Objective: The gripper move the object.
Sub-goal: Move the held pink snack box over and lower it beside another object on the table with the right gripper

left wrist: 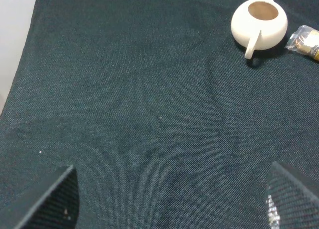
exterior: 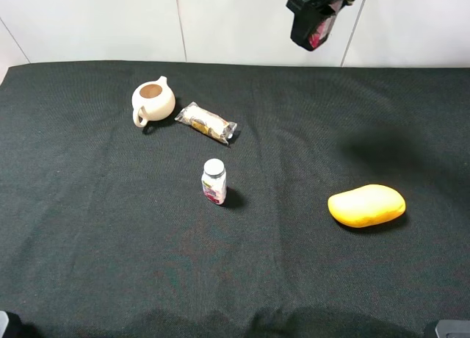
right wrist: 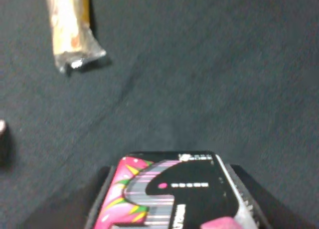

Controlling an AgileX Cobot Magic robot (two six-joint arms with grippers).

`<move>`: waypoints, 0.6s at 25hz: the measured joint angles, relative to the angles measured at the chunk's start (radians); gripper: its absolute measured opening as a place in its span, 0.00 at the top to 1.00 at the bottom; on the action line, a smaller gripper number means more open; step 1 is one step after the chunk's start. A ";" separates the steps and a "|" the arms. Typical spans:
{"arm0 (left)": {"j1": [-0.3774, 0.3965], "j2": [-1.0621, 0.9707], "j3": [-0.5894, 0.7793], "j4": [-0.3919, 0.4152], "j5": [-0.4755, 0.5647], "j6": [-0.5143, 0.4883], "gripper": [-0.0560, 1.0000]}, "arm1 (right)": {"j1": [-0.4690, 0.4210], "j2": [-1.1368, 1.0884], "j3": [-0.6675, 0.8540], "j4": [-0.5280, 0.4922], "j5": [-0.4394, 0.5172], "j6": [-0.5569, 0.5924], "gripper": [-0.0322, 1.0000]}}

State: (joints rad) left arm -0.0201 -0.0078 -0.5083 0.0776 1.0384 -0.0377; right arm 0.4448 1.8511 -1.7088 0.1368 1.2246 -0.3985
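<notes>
Teapot (exterior: 153,101) sits rear left on the worktop (exterior: 88,228), snack packet (exterior: 210,123) just beside it on its right. Small bottle (exterior: 214,181) stands upright near centre, in front of the packet. Mango (exterior: 366,205) lies well apart, front right. Tin (exterior: 317,31) is up in the right claw (exterior: 316,22), above the worktop's rear edge.

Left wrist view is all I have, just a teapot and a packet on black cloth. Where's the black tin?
Observer: The black tin is clamped in the right gripper, held high above the cloth.
Operator: Anything on the right side of the table?
Observer: A yellow fruit-like object lies there, apart from everything else.
Operator: And in the middle?
Observer: A small bottle with a white cap stands upright, nearer than the packet.
</notes>
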 joint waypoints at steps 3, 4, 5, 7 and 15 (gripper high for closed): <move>0.000 0.000 0.000 0.000 0.000 0.000 0.20 | 0.000 -0.052 0.071 0.000 -0.001 0.007 0.64; 0.000 0.000 0.000 0.000 0.000 0.000 0.20 | 0.000 -0.071 0.093 0.000 -0.001 0.013 0.64; 0.000 0.000 0.000 0.000 0.000 0.000 0.20 | 0.000 -0.087 0.116 0.000 -0.001 0.020 0.64; 0.000 0.000 0.000 0.000 0.000 0.000 0.20 | 0.000 -0.128 0.154 0.000 -0.001 0.027 0.64; 0.000 0.000 0.000 0.000 0.000 0.000 0.20 | 0.000 -0.279 0.346 0.025 -0.002 0.056 0.64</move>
State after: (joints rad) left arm -0.0201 -0.0078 -0.5083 0.0776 1.0384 -0.0377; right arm 0.4448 1.5723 -1.3626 0.1618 1.2226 -0.3427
